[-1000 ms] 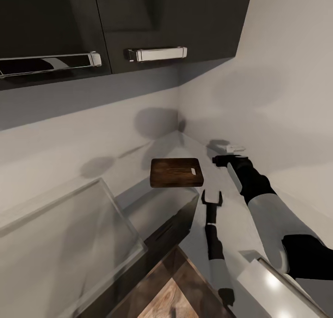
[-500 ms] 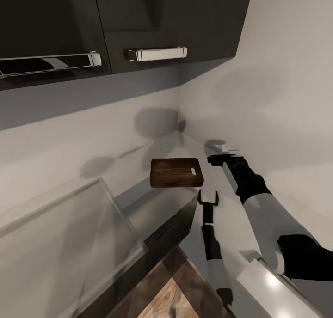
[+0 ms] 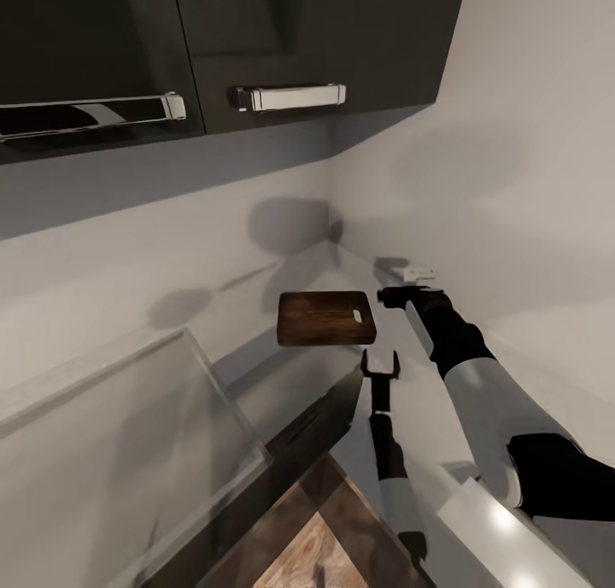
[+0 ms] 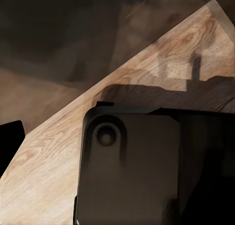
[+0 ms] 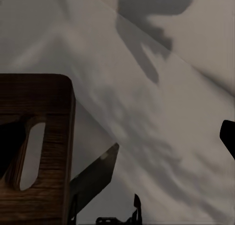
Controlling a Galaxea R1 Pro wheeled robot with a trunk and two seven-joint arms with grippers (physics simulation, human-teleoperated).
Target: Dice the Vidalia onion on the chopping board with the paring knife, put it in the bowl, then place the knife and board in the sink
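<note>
The dark-brown chopping board (image 3: pixel 325 317) lies on the grey countertop (image 3: pixel 427 400) near the wall corner, oval handle hole to the right. My right gripper (image 3: pixel 401 296) hovers just right of that handle end. In the right wrist view its fingers stand wide apart at the picture's edges, empty, with the chopping board's handle hole (image 5: pixel 30 156) close by. A thin forked arm shape (image 3: pixel 380 367) shows below the chopping board; it may be a reflection. My left gripper (image 4: pixel 117 146) points at the wood floor, one finger (image 4: pixel 10 144) far out to the side. Onion, sink, paring knife and bowl are out of view.
Dark upper cabinets with chrome handles (image 3: pixel 286 98) hang above the corner. A clear glass panel (image 3: pixel 128 426) stands at the left. Dark cabinet fronts (image 3: pixel 316 417) drop to the wood floor (image 3: pixel 316 545). In the left wrist view a dark boxy body (image 4: pixel 132 171) sits close.
My right arm has moved a little left, bringing its gripper closer to the chopping board's handle end. The thin forked shape shifted left with it. The chopping board has not moved.
</note>
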